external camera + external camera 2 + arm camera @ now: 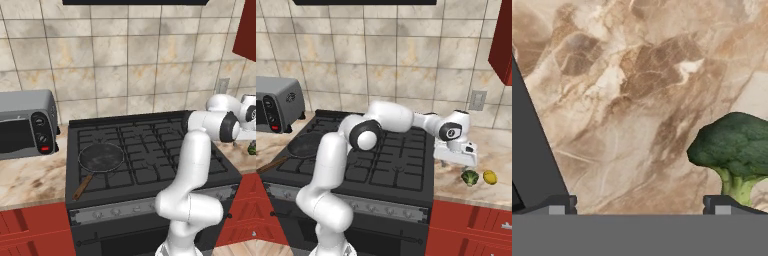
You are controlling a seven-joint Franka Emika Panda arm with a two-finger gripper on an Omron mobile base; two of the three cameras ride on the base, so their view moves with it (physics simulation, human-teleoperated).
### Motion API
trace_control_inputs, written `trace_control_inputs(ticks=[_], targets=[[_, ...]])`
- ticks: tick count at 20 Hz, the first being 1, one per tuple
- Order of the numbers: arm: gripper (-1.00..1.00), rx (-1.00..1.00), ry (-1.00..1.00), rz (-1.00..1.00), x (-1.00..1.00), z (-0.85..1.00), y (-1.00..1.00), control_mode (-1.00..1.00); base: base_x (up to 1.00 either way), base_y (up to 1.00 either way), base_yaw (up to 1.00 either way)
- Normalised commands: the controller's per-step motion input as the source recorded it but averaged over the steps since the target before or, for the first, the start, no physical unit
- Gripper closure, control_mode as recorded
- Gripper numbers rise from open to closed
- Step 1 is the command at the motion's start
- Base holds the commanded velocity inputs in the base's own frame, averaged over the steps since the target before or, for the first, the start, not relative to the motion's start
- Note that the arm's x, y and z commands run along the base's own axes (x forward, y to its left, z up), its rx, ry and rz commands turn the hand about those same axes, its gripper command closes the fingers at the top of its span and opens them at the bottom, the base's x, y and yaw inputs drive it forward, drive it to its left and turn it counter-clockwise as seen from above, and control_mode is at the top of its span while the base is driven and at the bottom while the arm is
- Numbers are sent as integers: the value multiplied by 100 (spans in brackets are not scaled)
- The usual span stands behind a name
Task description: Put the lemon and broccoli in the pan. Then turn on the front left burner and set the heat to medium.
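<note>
Broccoli [734,150] lies on the counter [637,100] just beside my gripper [642,202], whose fingers [559,204] I see spread wide.

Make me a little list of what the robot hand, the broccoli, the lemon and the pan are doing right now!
gripper: open, above the counter, holding nothing
broccoli: on the counter right of the stove, near one fingertip
lemon: on the counter, just right of the broccoli
pan: on the front left burner, nothing in it
</note>
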Motion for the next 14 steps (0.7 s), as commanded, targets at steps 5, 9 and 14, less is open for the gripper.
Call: trace_control_inputs(ticks=[5, 9, 14], targets=[[-100, 0, 0, 0, 0, -12, -6, -100, 0, 0, 0], [-100, 0, -2, 0, 0, -8, -19, -100, 0, 0, 0], [-100, 0, -2, 0, 1, -1, -25, -100, 0, 0, 0]])
